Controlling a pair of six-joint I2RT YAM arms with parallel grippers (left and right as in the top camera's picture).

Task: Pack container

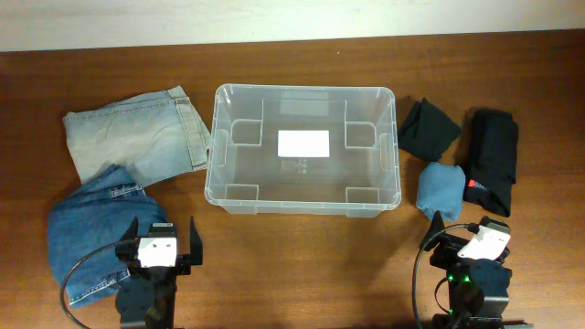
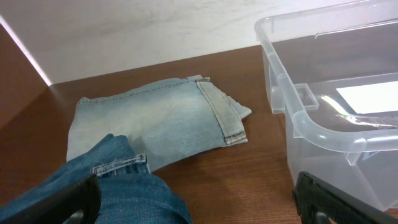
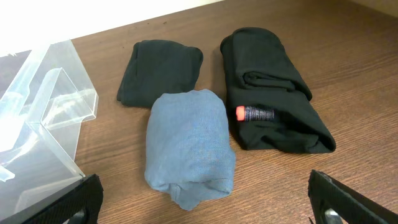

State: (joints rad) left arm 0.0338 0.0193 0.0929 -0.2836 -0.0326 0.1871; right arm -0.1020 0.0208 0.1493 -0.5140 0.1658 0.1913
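The clear plastic container (image 1: 219, 183) stands empty at the table's middle, a white label (image 1: 303, 143) on its base; it also shows in the left wrist view (image 2: 311, 127) and the right wrist view (image 3: 43, 93). Light-blue jeans (image 1: 137, 137) and dark-blue jeans (image 1: 91, 228) lie to its left. A folded blue cloth (image 1: 441, 189), a small black cloth (image 1: 427, 126) and a rolled black garment (image 1: 492, 160) with a red tag lie to its right. My left gripper (image 1: 160, 239) is open and empty near the front edge, beside the dark jeans. My right gripper (image 1: 462, 233) is open and empty, just short of the blue cloth (image 3: 189, 146).
A pale wall runs along the table's far edge. Bare wood lies between the two arms in front of the container.
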